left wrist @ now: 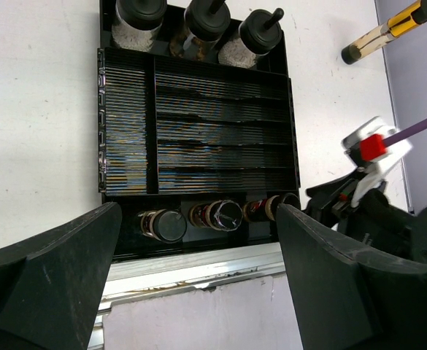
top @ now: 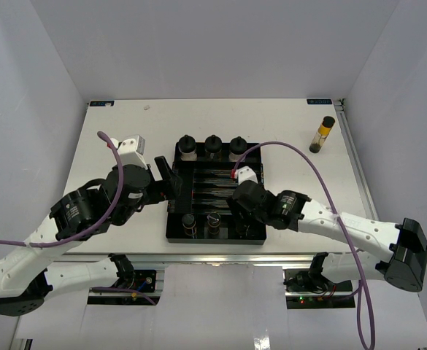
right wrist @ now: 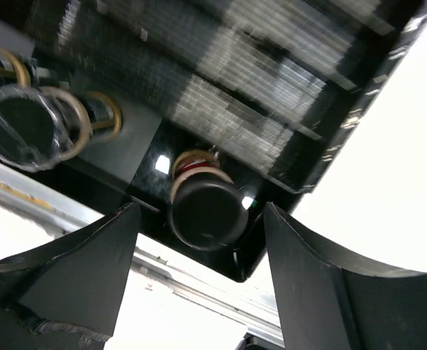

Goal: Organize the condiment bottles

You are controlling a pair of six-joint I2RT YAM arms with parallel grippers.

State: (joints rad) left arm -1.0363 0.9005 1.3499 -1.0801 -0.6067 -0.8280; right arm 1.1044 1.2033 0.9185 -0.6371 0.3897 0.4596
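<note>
A black tray (top: pixel 214 191) sits mid-table. Three squat condiment bottles with knobbed lids (top: pixel 213 144) fill its back row, also visible in the left wrist view (left wrist: pixel 206 18). Slimmer bottles stand in the front row (top: pixel 189 221) (left wrist: pixel 166 224). My right gripper (top: pixel 241 213) hovers over the front right compartment. In its wrist view it (right wrist: pixel 201 211) is open around a black-capped bottle (right wrist: pixel 207 211), with a gap on each side of the cap. My left gripper (top: pixel 171 179) (left wrist: pixel 198 211) is open and empty at the tray's left side. Another bottle with yellow contents (top: pixel 322 134) stands on the table at the back right.
The tray's ribbed middle slots (left wrist: pixel 220 124) hold nothing. A metal rail (left wrist: pixel 191 262) runs along the table's near edge just in front of the tray. A bottle with a plastic-wrapped cap (right wrist: pixel 23 127) stands left of the one between my right fingers.
</note>
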